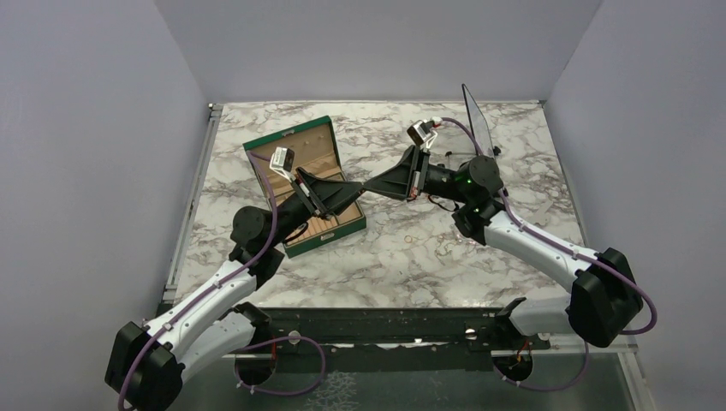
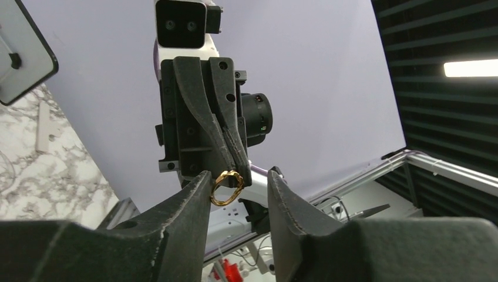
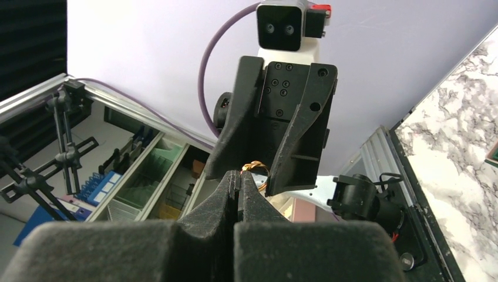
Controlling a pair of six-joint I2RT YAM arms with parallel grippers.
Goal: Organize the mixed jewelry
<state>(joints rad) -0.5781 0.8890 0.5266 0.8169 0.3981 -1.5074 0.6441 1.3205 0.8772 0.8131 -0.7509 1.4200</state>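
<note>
A twisted gold ring (image 2: 226, 187) hangs in the air, pinched at its top by my right gripper (image 2: 237, 171), which is shut on it. In the right wrist view the ring (image 3: 256, 167) peeks out just past the tips of that gripper (image 3: 239, 175). My left gripper (image 2: 238, 176) faces it tip to tip with its jaws apart on either side of the ring; the ring lies against the left finger and clear of the other. From above, both grippers (image 1: 355, 190) (image 1: 370, 187) meet beside the open green box (image 1: 291, 137). More small gold rings (image 1: 412, 237) (image 1: 445, 251) lie on the marble.
A dark flat panel (image 1: 478, 120) stands tilted at the back right of the table (image 1: 377, 257), behind the right arm. The box's lid leans open toward the back left. Grey walls close in three sides.
</note>
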